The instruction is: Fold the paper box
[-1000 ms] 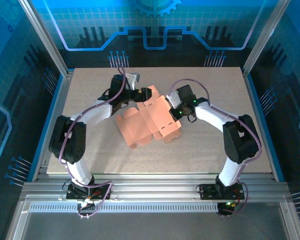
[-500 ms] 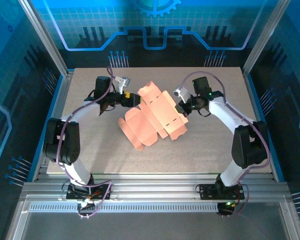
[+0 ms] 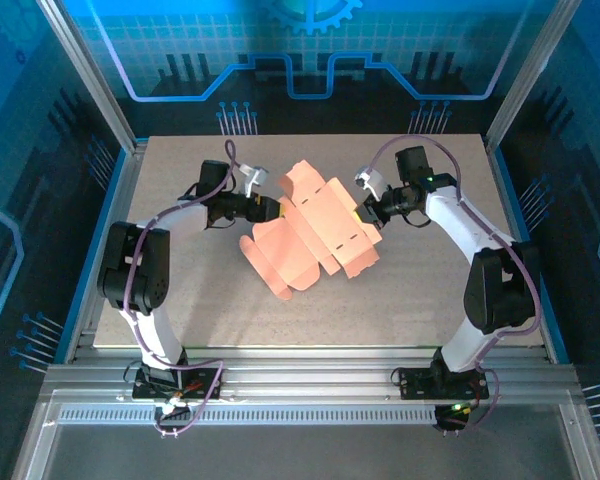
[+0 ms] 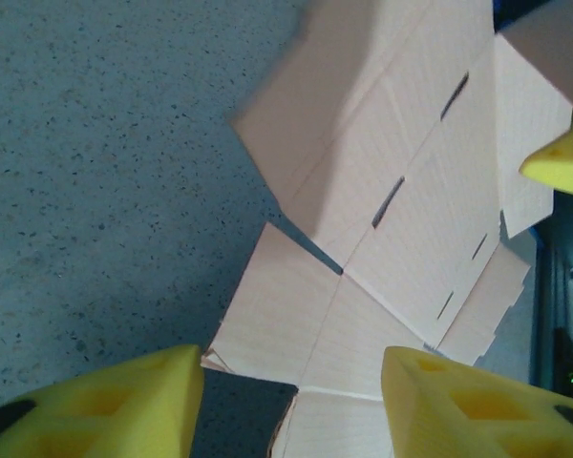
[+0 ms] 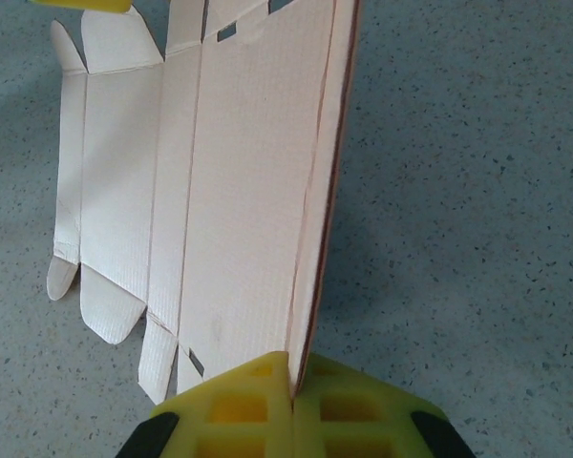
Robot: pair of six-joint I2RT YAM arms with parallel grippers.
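Robotics laboratory work cell. A speckled desk stands inside an enclosure of aluminium profile posts, walled with translucent blue panels printed with grid, circuit and gear motifs. Two white-and-black jointed machines, the left arm and the right arm, are bolted to a slotted aluminium rail along the near edge.

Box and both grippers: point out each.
box point(image 3: 315, 240), top view, middle panel.
left gripper point(image 3: 270, 208), top view, between its fingertips.
right gripper point(image 5: 291, 386), right wrist view, between its fingertips.
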